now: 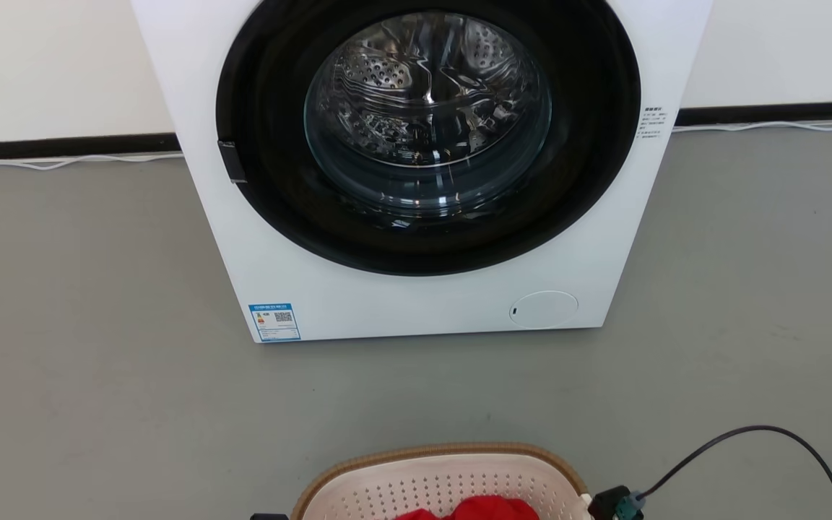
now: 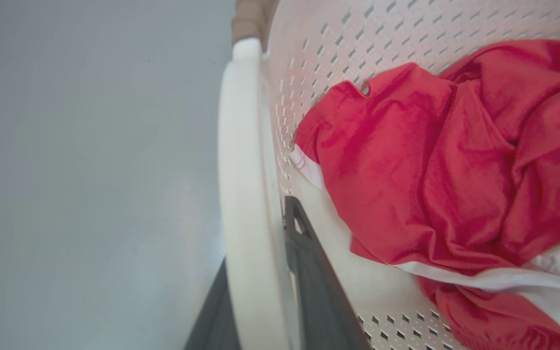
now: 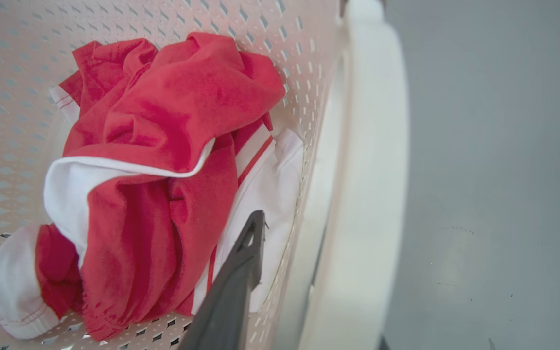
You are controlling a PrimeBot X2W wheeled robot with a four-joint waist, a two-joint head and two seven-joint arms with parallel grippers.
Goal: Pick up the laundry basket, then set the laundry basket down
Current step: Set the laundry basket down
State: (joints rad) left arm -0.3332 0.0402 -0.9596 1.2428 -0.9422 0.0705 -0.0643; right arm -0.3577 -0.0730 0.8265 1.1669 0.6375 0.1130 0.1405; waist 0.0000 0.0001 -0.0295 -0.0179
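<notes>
one cream laundry basket (image 1: 445,451), holding one red and white garment (image 3: 163,146), lies low in the head view, over the grey floor (image 1: 98,361) before one white washing machine (image 1: 387,303). the left tool (image 2: 258,233) pinches one white loop handle (image 2: 243,146) between its two fingers. the right tool (image 3: 319,277) straddles the other handle (image 3: 372,146); whether it presses, i cannot tell.

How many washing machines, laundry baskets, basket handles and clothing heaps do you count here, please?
Washing machine: 1
Laundry basket: 1
Basket handles: 2
Red-and-white clothing heap: 1
Total: 5
</notes>
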